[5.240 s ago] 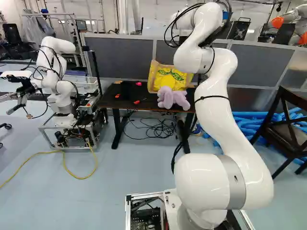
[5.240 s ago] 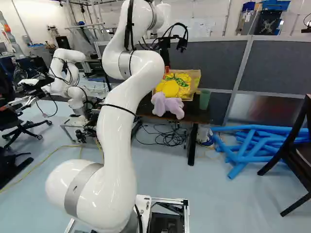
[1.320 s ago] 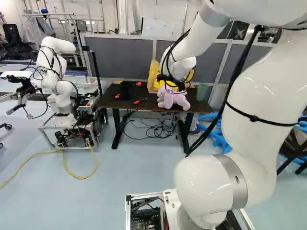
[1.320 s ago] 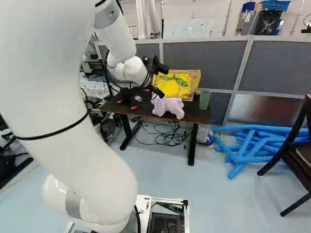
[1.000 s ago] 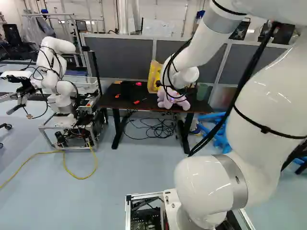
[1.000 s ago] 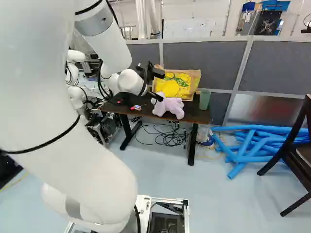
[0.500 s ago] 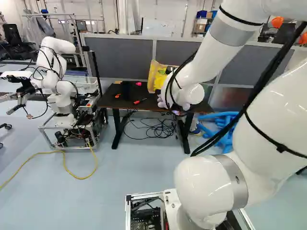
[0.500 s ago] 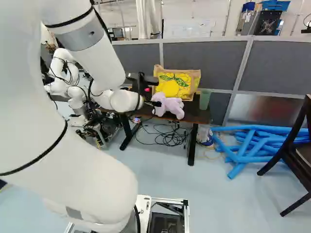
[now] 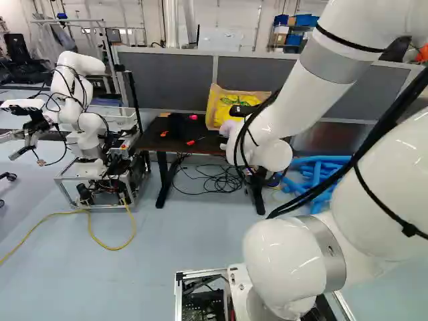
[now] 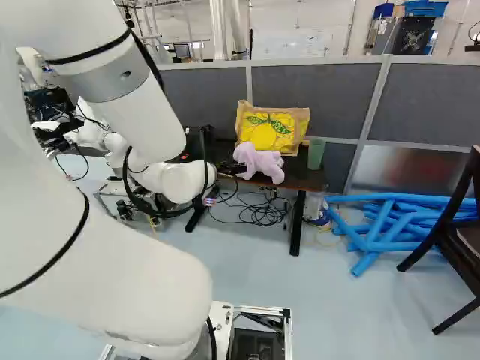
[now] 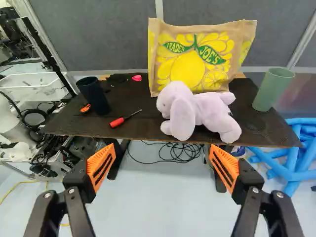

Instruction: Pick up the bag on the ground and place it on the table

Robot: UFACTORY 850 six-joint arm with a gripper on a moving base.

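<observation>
Reaching toward the dark table [image 10: 301, 178] with the gripper [image 10: 232, 169], fingers spread wide. Facing the lemon-print shopping bag [image 10: 274, 129], upright on that table behind the lilac plush toy [image 10: 259, 162], in the upper middle of the right base view.

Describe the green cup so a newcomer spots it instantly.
Find the dark table by the grey partition. At its end nearest the blue tubes stands a cup. It's pale green; the other cup, toward the opposite end, is nearly black.
</observation>
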